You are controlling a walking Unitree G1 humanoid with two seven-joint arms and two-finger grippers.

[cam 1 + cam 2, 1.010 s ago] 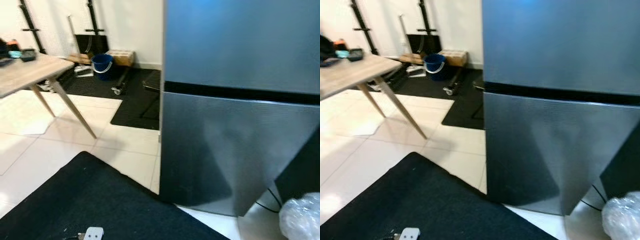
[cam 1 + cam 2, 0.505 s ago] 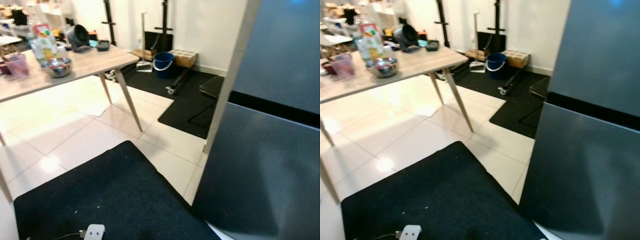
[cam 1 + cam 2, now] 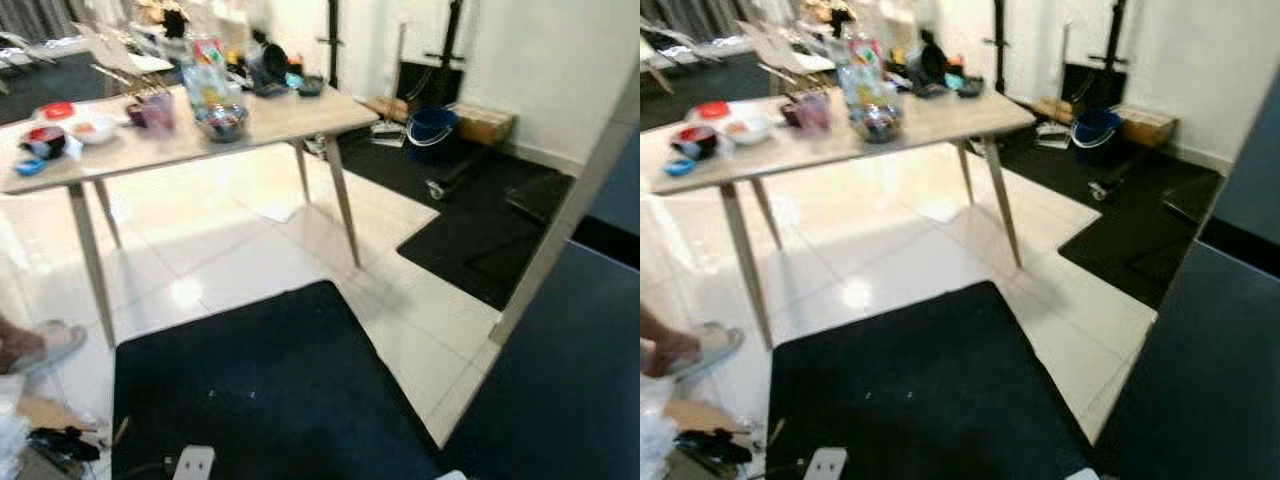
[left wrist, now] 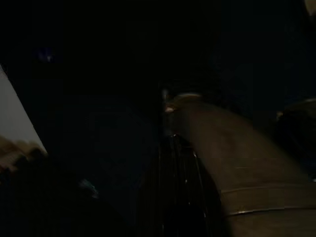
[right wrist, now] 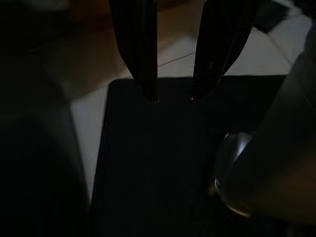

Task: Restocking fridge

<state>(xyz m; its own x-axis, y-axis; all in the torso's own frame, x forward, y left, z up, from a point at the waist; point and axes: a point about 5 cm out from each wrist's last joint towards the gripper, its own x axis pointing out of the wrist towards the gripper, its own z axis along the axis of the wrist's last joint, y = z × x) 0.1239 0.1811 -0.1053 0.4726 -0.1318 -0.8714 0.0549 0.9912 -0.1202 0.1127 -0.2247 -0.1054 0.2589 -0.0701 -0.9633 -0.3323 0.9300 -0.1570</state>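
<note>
Camera swung left off the fridge (image 3: 590, 330) toward the table (image 3: 150, 140), so you were fetching stock; right gripper (image 5: 173, 96) hung parted, empty, left's state I couldn't tell.

A table (image 3: 270, 120) stands left beyond the mat (image 3: 260, 390); the fridge (image 3: 570, 370) stands right.
</note>
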